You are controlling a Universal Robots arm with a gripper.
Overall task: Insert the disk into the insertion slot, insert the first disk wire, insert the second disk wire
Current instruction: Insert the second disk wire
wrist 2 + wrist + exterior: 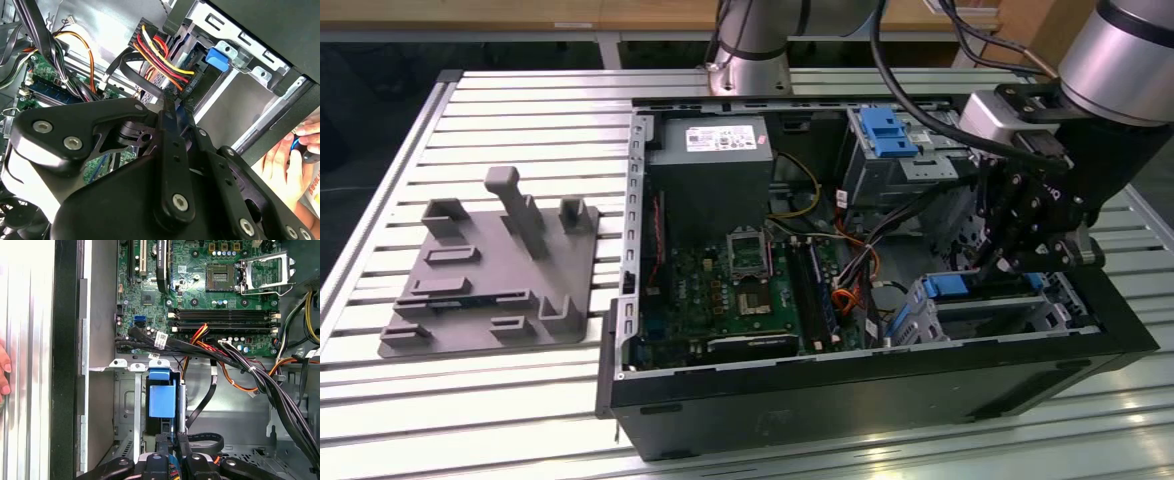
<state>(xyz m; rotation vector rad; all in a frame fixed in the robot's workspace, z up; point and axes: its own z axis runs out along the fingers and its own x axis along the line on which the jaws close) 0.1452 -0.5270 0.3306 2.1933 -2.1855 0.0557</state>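
From a high spot off the arm, the exterior view looks down at a slant over a slatted table (pixel 507 400) and takes in the whole open computer case (pixel 854 400). The first wrist view hangs close above the case interior, facing straight down past the gripper (pixel 172 440) onto the motherboard (pixel 200 290). The second wrist view sits closer still, behind the gripper (pixel 172 107), looking along its linkage. Each wrist view shows a different blue carrier tab (pixel 162 397) (pixel 217 58) and nearby cables.

an open black computer case (pixel 854 400) lies on a slatted metal worktop (pixel 520 100), its green motherboard (pixel 734 300) and grey power supply (pixel 710 150) exposed. a grey plastic fixture (pixel 487 285) with upright posts stands well apart, toward the exterior view's left.
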